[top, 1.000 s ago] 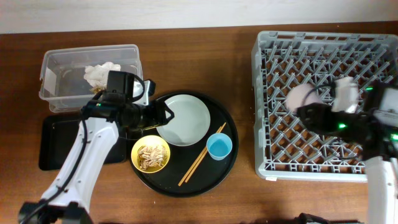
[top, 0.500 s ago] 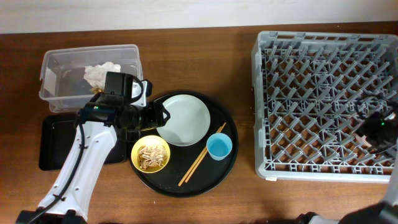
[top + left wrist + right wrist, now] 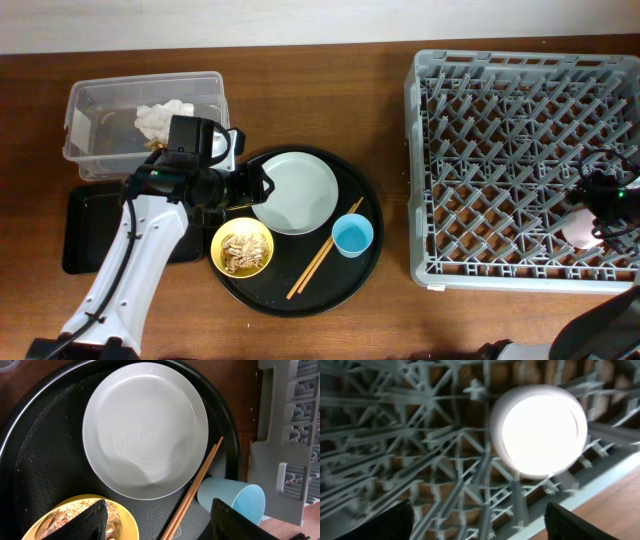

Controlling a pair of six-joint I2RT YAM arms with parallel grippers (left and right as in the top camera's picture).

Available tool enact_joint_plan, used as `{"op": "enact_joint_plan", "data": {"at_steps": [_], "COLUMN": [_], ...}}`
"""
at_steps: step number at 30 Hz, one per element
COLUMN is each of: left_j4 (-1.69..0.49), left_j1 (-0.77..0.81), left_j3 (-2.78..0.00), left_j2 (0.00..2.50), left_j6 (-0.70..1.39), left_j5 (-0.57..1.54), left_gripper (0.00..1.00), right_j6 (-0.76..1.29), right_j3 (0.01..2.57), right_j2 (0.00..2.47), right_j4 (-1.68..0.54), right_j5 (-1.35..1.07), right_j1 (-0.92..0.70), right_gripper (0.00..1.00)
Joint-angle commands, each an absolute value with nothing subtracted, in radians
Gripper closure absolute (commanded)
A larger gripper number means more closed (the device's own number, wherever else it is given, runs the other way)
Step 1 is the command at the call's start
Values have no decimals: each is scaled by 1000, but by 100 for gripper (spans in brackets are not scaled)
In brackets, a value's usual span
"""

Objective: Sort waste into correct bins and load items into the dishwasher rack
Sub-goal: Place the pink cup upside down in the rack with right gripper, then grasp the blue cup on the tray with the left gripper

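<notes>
Spreads the left gripper [image 3: 157, 516] wide and empty above the round black tray [image 3: 365, 265]. Shows its dark fingers [image 3: 92, 520] at the lower edge of the wrist view, one over the yellow bowl [image 3: 242, 248], the other overlapping the blue cup [image 3: 352, 237]. Has the pale grey-green plate [image 3: 297, 192] lying flat at the tray's far middle, just ahead of that gripper, untouched. Shows tan food scraps [image 3: 240, 250] inside the bowl, at the tray's near left. Sets the wooden chopsticks [image 3: 325, 250] slantwise between bowl and cup, upper ends just beside the plate's rim. Stands the blue cup mouth up at the tray's right. Holds crumpled white tissue [image 3: 165, 118] in the clear plastic tub [image 3: 90, 100] at the desk's [image 3: 300, 85] far left, with the flat black tray [image 3: 85, 235] just in front of the tub and partly under the left arm. Opens the right gripper [image 3: 477, 520] wide as well, gripping nothing, over the dishwasher rack [image 3: 500, 120]. Finds the pink cup [image 3: 580, 228] in the rack's near right corner among the pegs. Glares white in the right wrist view, one round end toward the camera, clear of both fingers.
</notes>
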State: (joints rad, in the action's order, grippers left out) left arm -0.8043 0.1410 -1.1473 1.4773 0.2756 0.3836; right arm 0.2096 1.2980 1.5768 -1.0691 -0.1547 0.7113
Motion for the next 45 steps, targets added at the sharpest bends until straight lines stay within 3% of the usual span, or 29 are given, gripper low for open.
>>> {"op": "enact_joint_plan", "data": {"at_steps": [1, 6, 16, 19, 21, 23, 25, 28, 31, 34, 39, 43, 45], "left_j4": [-804, -759, -692, -678, -660, -641, -635, -635, -636, -635, -641, -630, -569], "left_j1": [160, 257, 533, 582, 593, 596, 596, 596, 596, 596, 571, 464, 385], "left_j3": [-1151, -1151, -1148, -1148, -1148, -1148, -1148, -1148, -1148, -1149, -1164, -1186, -1187], "left_j2": [1460, 1460, 1502, 1585, 1631, 1680, 1716, 1759, 1769, 1768, 1757, 1694, 1664], "left_j6": [259, 259, 260, 261, 263, 282, 299, 298, 299, 303, 305, 305, 312], "left_j5": [374, 360, 178, 178, 178, 179, 179, 179, 187, 189, 299, 539, 765], "left_gripper": [35, 34, 34, 34, 34, 35, 47, 56, 82, 99, 99, 99, 100], "right_j6": [211, 148, 63, 56, 56, 56, 56, 56, 56, 56, 56, 56, 54], "right_j3": [1315, 1315, 1315, 1315, 1315, 1315, 1315, 1315, 1315, 1315, 1314, 1314, 1314], "right_j2": [1505, 1395, 1348, 1348, 1348, 1348, 1348, 1348, 1348, 1348, 1348, 1348, 1349], "right_j4": [-1099, -1176, -1197, -1198, -1198, -1198, -1198, -1197, -1198, -1198, -1200, -1197, -1196], "right_j5": [-286, -349, -319, -273, -273, -273, -273, -273, -273, -273, -223, -225, -250], "right_j1": [714, 638, 196, 120, 104, 103, 103, 103, 103, 103, 103, 103, 103], "right_gripper": [17, 17, 14, 10, 2, 2, 1, 2, 2, 2, 2, 2, 2]}}
